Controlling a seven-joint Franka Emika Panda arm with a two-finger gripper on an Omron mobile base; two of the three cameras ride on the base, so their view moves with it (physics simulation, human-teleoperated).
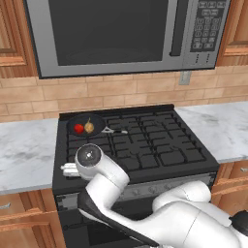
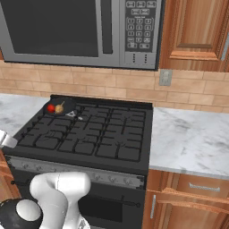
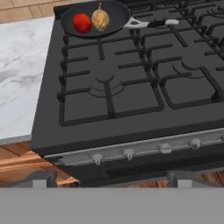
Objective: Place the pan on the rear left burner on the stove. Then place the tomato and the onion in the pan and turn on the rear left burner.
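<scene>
The black pan (image 1: 95, 122) (image 2: 66, 104) (image 3: 115, 12) sits at the rear left of the stove (image 1: 155, 145) (image 2: 103, 134) (image 3: 131, 87) and covers the rear left burner, its silvery handle (image 3: 151, 23) pointing right. Inside it lie the red tomato (image 1: 79, 128) (image 2: 51, 108) (image 3: 82, 22) and the tan onion (image 1: 89, 127) (image 2: 59, 108) (image 3: 100, 19), side by side. My gripper (image 1: 69, 169) (image 2: 5, 139) (image 3: 111, 179) hangs before the stove's front left corner, near the knob strip (image 3: 129, 153). It is open, with nothing between its fingers.
A grey microwave (image 1: 126, 34) (image 2: 80, 27) hangs above the stove. Marble counters (image 1: 24, 150) (image 2: 192, 134) flank the stove on both sides, with wooden cabinets below. An outlet (image 2: 165, 77) sits on the brick wall.
</scene>
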